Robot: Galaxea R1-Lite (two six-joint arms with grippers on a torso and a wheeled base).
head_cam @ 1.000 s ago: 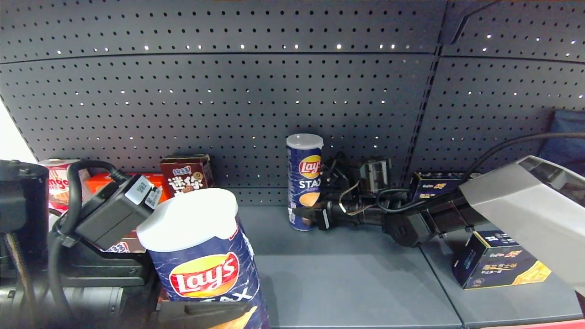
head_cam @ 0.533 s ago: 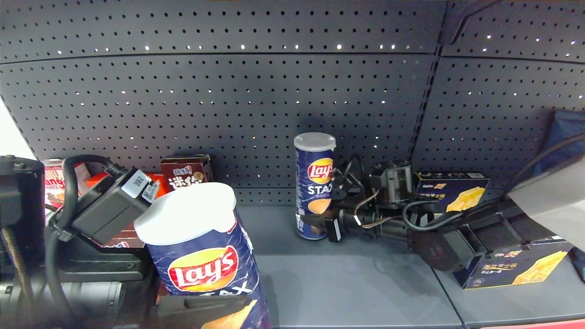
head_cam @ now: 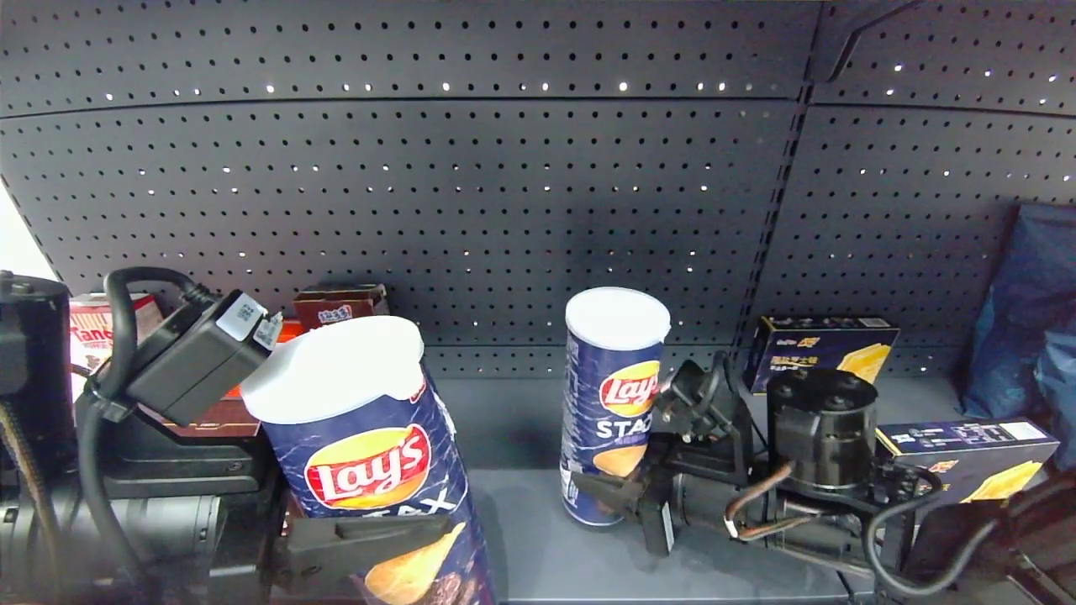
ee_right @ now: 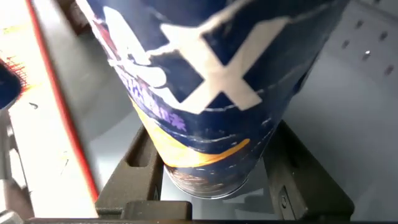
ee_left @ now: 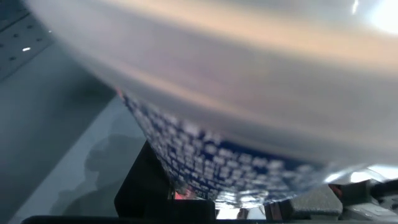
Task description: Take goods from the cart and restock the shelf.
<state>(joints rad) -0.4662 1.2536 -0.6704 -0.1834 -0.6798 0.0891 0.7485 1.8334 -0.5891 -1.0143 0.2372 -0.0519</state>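
Right fingers (head_cam: 607, 491) clamped on upright chip can (head_cam: 616, 378) near its base, left fingers (head_cam: 361, 538) pinching second can (head_cam: 353, 420) low down

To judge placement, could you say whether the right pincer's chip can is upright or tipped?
Upright: the chip can stands vertical in the right pincer, white lid on top.

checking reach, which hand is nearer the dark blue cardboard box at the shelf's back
Right. The right hand is just front-left of the dark blue cardboard box; the left hand is far left.
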